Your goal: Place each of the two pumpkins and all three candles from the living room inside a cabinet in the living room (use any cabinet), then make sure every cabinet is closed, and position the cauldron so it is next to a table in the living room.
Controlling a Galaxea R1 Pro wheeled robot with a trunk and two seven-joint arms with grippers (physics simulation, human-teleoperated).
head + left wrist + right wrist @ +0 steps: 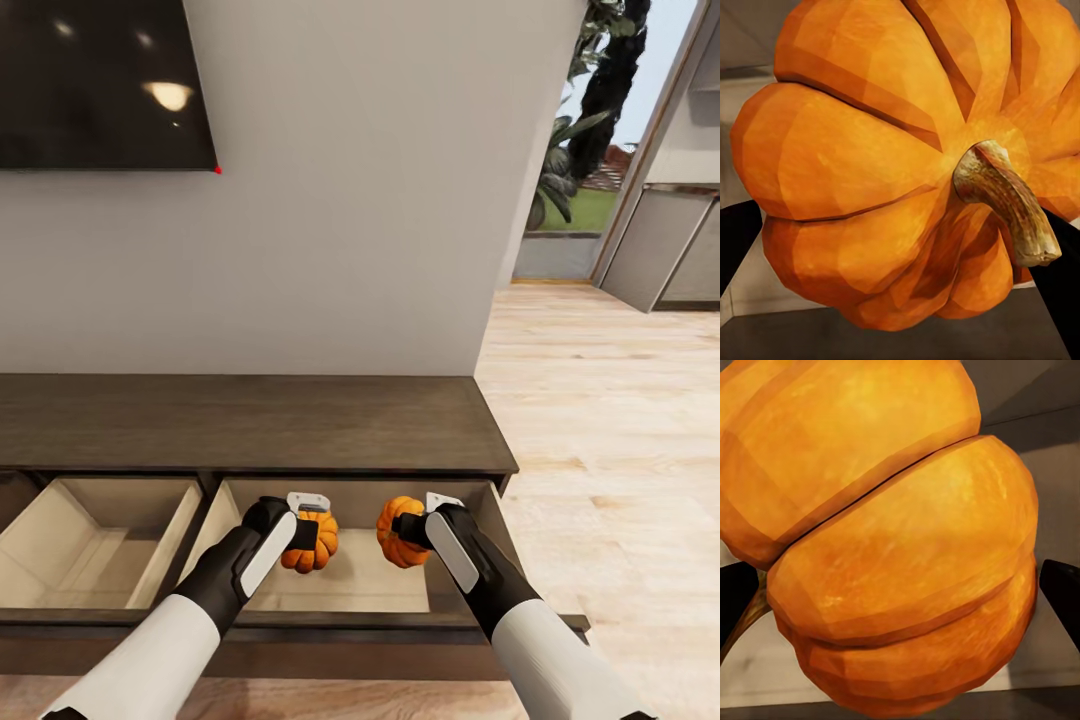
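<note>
I have both arms reaching forward over the cabinet [250, 420], whose two pale-lined drawers stand pulled out below its dark top. My left pincer [310, 535] is clenched on one pumpkin [318, 545], and the right pincer [408, 530] is clenched on the other pumpkin [396, 532]; the two fruits hang near each other, apart, both above the open right-hand drawer [350, 585]. Through the left wrist camera the left pumpkin [877, 172] sits between the dark fingers [736, 240] with its knobbly tan stem [1009, 202] turned towards the lens, and the light drawer floor shows beyond it. Through the right wrist camera the right pumpkin [892, 540] presents its ribbed flank, a dark fingertip [1061, 596] at each side of it. The left-hand drawer [95, 545] lies off beyond my left pincer. Beyond the cabinet rises a pale wall [370, 200] carrying a dark screen [100, 80], and wood flooring [610, 430] runs out past my right pincer.
</note>
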